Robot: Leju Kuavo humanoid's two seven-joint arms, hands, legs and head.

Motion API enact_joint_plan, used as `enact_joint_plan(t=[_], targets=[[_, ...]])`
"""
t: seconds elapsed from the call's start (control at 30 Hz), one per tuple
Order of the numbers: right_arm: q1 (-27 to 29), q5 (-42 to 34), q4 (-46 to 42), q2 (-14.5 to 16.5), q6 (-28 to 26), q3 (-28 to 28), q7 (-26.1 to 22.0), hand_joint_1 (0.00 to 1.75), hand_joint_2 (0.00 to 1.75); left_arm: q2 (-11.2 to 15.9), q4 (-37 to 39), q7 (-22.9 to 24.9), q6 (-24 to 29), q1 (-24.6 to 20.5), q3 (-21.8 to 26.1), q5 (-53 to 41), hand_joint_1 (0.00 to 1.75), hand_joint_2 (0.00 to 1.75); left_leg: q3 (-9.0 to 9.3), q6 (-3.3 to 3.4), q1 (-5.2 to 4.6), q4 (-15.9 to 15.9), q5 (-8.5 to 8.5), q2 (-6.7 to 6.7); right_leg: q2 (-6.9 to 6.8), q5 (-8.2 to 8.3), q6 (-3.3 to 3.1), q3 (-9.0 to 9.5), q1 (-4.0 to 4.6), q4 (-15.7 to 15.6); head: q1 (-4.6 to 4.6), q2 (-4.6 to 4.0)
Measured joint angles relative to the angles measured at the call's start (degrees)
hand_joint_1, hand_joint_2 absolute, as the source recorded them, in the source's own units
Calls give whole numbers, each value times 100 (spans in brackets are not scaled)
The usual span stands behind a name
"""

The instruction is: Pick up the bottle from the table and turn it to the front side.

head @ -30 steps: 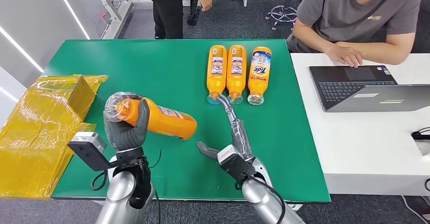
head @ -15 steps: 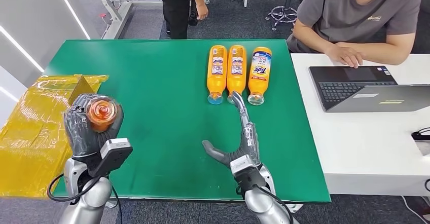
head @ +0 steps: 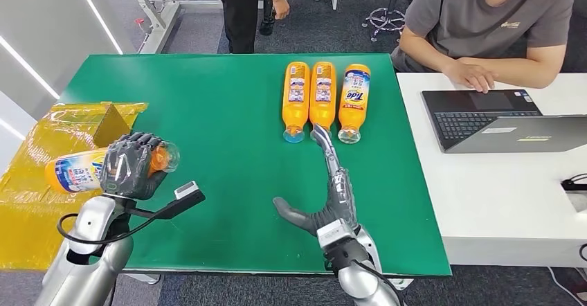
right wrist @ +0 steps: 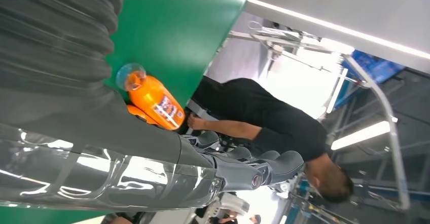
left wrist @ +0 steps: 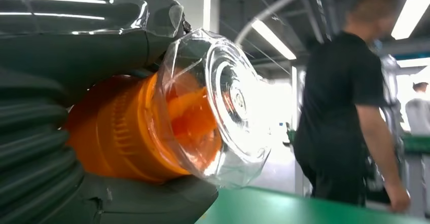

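- Head view: my left robot hand [head: 133,165] grips a bottle [head: 82,169] near its clear-capped end, holding it on its side above the left edge of the green table [head: 221,112], over the yellow wrapping [head: 41,181]. The label with blue and white print faces up toward me, so I judge the turn to the front is done or nearly so. What is left, as far as I can tell, is to set the bottle down. My right robot hand [head: 325,188] holds nothing, fingers spread and stretched forward over the table, fingertips well above the level of three bottles [head: 324,98] lying side by side at the far edge. A seated person [head: 484,22] is at a white desk with a laptop [head: 498,119]; another person [head: 239,8] stands beyond the table.
- Left wrist view: the bottle's clear cap [left wrist: 223,107] and orange neck sit wrapped in my left robot hand's fingers [left wrist: 76,26], a firm hold. A person in black stands blurred behind.
- Right wrist view: my right robot hand's fingers [right wrist: 243,168] reach out, open and holding nothing. One of the lying bottles shows below them on the table.
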Motion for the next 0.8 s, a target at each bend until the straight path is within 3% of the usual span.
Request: enact_joint_plan(t=[0.13,0.27,0.53,0.8], targets=[[152,-25,-269,-9,-70,-10,-121,0,175,348,1037,-679,6,-611,-423,276,175,175,3,-1,1,0,1,6,6,3,-3,-1,0,2,-1,0],[242,-114,-340,-33,-134,-42,-189,0,175,457,2079,-1247,-55,-1150,-758,506,175,175,6,-3,0,0,2,9,9,3,-4,0,0,4,-1,0],[413,-134,-411,-82,-246,-86,-265,0,175,398,3878,-1408,-323,-2013,-1148,586,175,175,5,-3,0,0,3,8,9,3,-4,0,0,5,-1,0],[398,-174,-411,-90,-271,-90,-263,0,175,240,4882,-1473,-658,-2598,-1325,548,175,175,5,-6,0,0,8,4,5,4,-4,2,0,6,0,0]])
